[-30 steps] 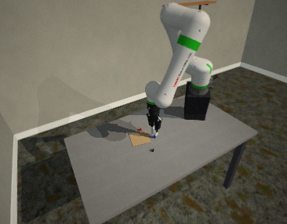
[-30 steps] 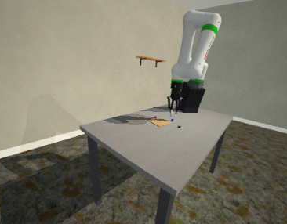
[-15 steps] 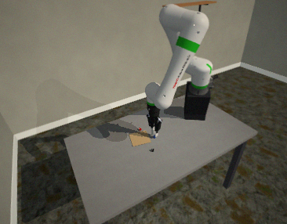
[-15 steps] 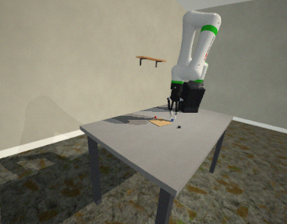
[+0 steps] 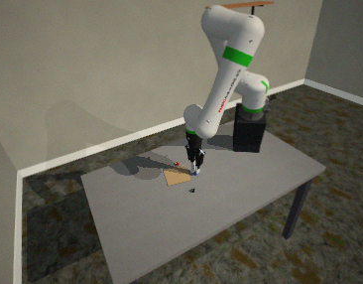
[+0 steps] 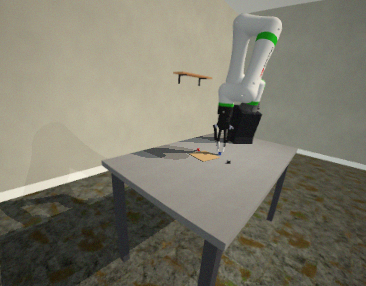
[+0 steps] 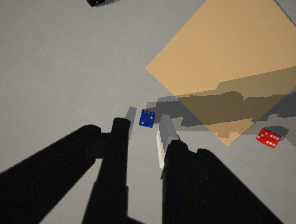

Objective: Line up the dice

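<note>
A blue die (image 7: 146, 118) lies on the grey table just off the tan mat's (image 7: 225, 65) edge. My gripper (image 7: 146, 122) hangs just above it, fingers partly open with a gap wider than the die; the die shows between the fingertips and they do not touch it. A red die (image 7: 268, 137) lies on the table past the mat's other corner, in the arm's shadow. A black die (image 7: 100, 2) lies on the table away from the mat. In the top view the gripper (image 5: 195, 169) stands just off the mat's (image 5: 178, 176) right edge over the blue die (image 5: 195, 173).
The robot's black base block (image 5: 248, 131) stands on the table's far right side. The red die (image 5: 177, 163) is behind the mat and the black die (image 5: 192, 190) in front of it. A shelf (image 6: 193, 76) hangs on the wall.
</note>
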`<control>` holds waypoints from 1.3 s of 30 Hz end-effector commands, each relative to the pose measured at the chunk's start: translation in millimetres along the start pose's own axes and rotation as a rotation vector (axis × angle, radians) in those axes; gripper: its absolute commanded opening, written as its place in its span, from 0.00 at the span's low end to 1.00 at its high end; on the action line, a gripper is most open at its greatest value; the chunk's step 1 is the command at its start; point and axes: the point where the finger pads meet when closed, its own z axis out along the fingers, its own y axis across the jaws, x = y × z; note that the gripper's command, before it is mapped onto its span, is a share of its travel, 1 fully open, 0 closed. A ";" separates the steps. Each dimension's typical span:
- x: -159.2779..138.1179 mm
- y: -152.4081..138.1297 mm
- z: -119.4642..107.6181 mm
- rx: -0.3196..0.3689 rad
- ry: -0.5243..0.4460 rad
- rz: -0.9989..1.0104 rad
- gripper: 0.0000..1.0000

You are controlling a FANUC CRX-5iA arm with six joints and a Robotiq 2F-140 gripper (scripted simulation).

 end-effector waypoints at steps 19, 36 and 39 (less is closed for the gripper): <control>0.1 0.1 -0.1 0.000 0.000 0.000 0.19; 0.1 0.1 5.6 0.000 0.000 0.000 0.19; 0.1 0.1 9.5 0.000 0.000 0.000 0.19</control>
